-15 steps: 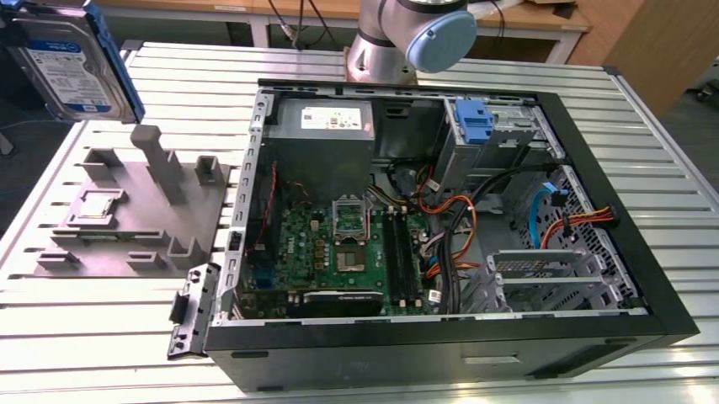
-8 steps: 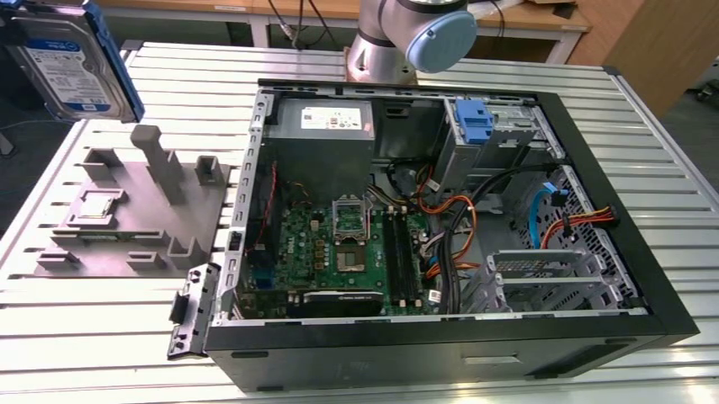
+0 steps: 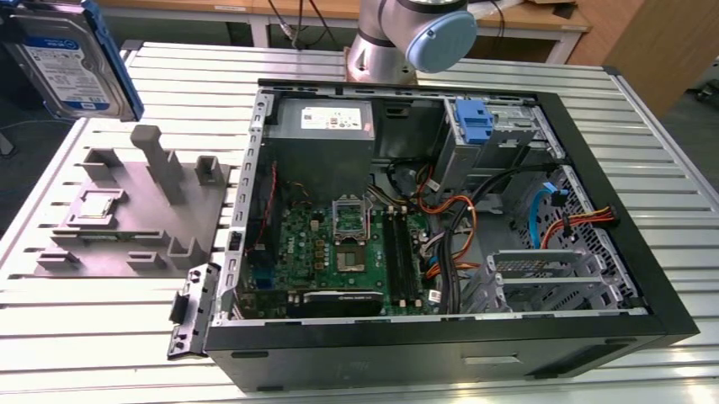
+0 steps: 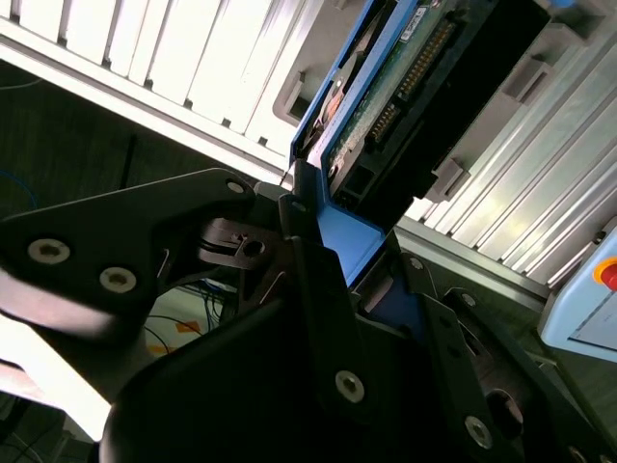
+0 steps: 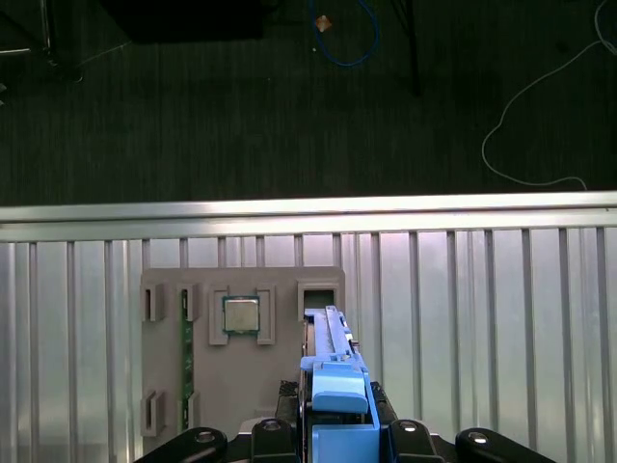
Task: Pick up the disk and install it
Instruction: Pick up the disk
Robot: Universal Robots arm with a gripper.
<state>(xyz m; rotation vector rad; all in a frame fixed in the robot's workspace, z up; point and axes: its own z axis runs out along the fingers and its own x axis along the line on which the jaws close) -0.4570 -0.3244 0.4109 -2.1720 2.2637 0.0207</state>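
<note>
The hand [image 4: 333, 258] is clenched on the disk [image 4: 405, 106]. In the second wrist view its dark fingers [image 4: 307, 253] press the blue frame at one end of the drive. The pad on the far side is hidden, so I judge the grip firm rather than see it whole. In the first wrist view the disk [image 5: 333, 359] stands edge-on out of the hand [image 5: 337, 429], with its blue frame end nearest the camera.

The disk [image 3: 67, 59] is in the air at the exterior view's upper left. It is upright with its label facing the camera, and it touches nothing else. The grey holder [image 3: 124, 210] lies on the desk [image 3: 101, 337] nearby. In the first wrist view the holder [image 5: 169, 371] is seen past the disk, with a chip [image 5: 241, 313] seated in one of its pockets.

The open case [image 3: 663, 295] lies well apart from the disk, toward the exterior view's right. At its far corner is a blue latch [image 3: 477, 126]. A bare metal cage [image 3: 545, 273] sits at its near corner among loose cables [image 3: 455, 223].

So the picking up looks done and the installing not yet begun. To my eye the step in hand is the carry. The next move calls for bringing the disk across over the case, turning it to match a bay, and keeping the frame square to the bay's rails and away from the cables. From these views I cannot tell which bay is meant.
</note>
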